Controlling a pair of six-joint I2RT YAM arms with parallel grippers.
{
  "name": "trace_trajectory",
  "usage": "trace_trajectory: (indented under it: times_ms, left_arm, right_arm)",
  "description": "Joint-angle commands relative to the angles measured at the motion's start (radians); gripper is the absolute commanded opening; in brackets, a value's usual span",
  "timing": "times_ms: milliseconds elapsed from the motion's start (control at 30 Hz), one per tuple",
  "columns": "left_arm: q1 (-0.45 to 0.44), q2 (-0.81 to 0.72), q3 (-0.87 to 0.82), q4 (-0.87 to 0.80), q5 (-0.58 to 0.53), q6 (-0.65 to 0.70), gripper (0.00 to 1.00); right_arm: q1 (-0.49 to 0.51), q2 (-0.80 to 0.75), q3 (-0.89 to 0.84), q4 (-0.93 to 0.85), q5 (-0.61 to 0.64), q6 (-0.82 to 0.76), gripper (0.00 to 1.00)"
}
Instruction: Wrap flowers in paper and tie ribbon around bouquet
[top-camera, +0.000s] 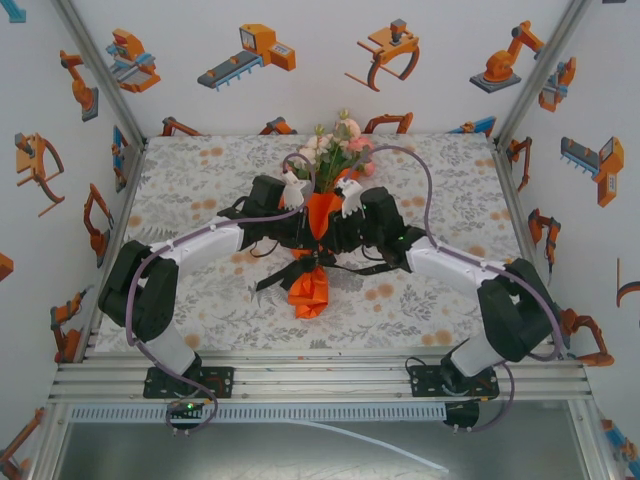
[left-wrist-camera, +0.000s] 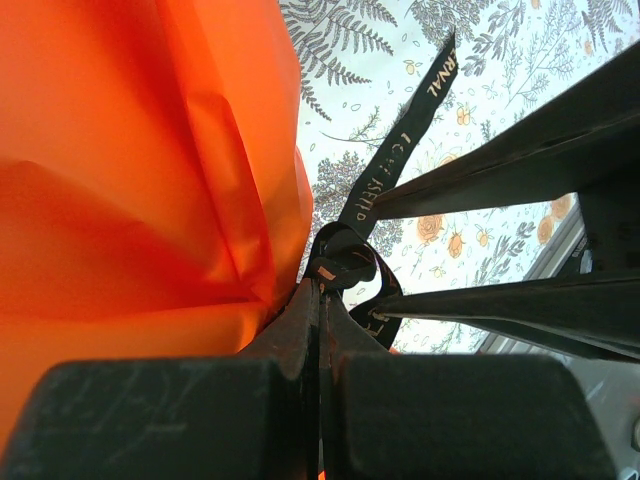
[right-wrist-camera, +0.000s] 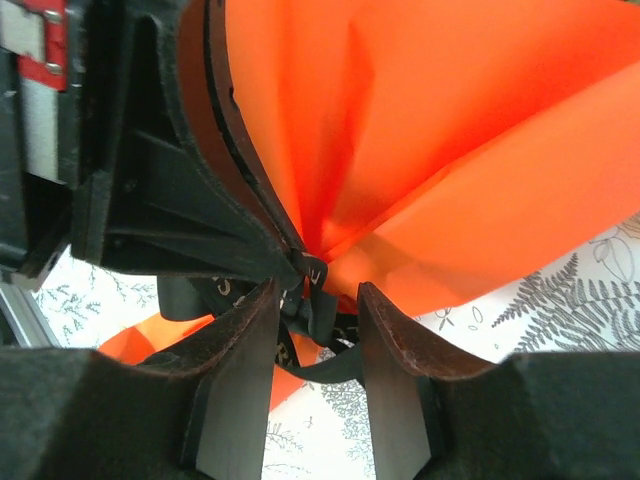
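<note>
From above, both fingertip pairs are buried under the dark wrist housings where the arms meet, so the grip itself cannot be read there. Up close, the left gripper (left-wrist-camera: 322, 290) has its fingers pressed flat together, with the knotted part of the black ribbon (left-wrist-camera: 400, 160) bunched right at the tips. It looks pinched on a strand, though the exact contact is hidden in shadow. The right gripper (right-wrist-camera: 318, 295) stands with its jaws apart, straddling the same knot without clearly touching it.

Both arms reach in from the near rail, elbows flared outward and forearms angled inward, and meet over the middle of the tablecloth (top-camera: 200, 170).

The bouquet (top-camera: 320, 215) lies along the table's centre line, between the wrists. Its narrow end points toward the bases and the orange paper (top-camera: 310, 290) is crumpled there below the ribbon. The wrist cameras catch the paper's folds and faint lettering on a ribbon tail trailing over the cloth. The overhead camera catches the flowers (top-camera: 335, 150) spreading pink and white at the far end.
</note>
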Motion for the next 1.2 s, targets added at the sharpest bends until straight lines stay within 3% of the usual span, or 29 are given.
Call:
trace_trajectory:
  times_ms: [0,167,233,267,367,533,700,900,1000,1100,1167]
  left_arm:
    - [-0.005,-0.027,0.007,0.000,0.012,0.009,0.00]
    - [-0.006,-0.029,0.005,0.001,0.014,0.010,0.00]
    - [-0.005,-0.037,0.002,0.001,0.006,0.010,0.00]
    - [-0.007,-0.049,-0.002,0.004,-0.006,0.007,0.04]
    - [-0.007,-0.119,-0.055,0.054,-0.072,-0.014,0.31]
    - [-0.019,-0.350,-0.232,0.165,-0.227,-0.125,0.56]
    - [-0.076,-0.486,-0.305,0.115,-0.368,-0.145,0.59]
    - [-0.094,-0.404,-0.258,0.060,-0.454,-0.145,0.62]
    - [-0.094,-0.347,-0.248,0.093,-0.417,-0.132,0.61]
    - [-0.095,-0.297,-0.245,0.134,-0.352,-0.131,0.54]
    - [-0.093,-0.272,-0.248,0.125,-0.379,-0.141,0.50]
  right_arm:
    - [0.001,0.034,0.033,0.020,-0.064,-0.031,0.32]
    - [-0.001,0.024,0.011,0.063,-0.063,-0.016,0.05]
    - [-0.001,0.006,-0.003,0.085,-0.052,-0.008,0.00]
    - [-0.001,-0.005,-0.011,0.095,-0.040,0.000,0.00]
    - [-0.001,-0.032,-0.032,0.100,0.006,0.015,0.00]
    - [-0.003,-0.091,-0.070,0.113,0.064,0.071,0.00]
    - [-0.002,-0.117,-0.083,0.157,0.051,0.163,0.00]
    - [-0.002,-0.136,-0.062,0.193,0.039,0.255,0.00]
    - [0.000,-0.157,-0.054,0.191,0.028,0.264,0.00]
    - [0.001,-0.175,-0.053,0.188,0.013,0.267,0.00]
    - [0.000,-0.189,-0.053,0.179,0.022,0.265,0.00]
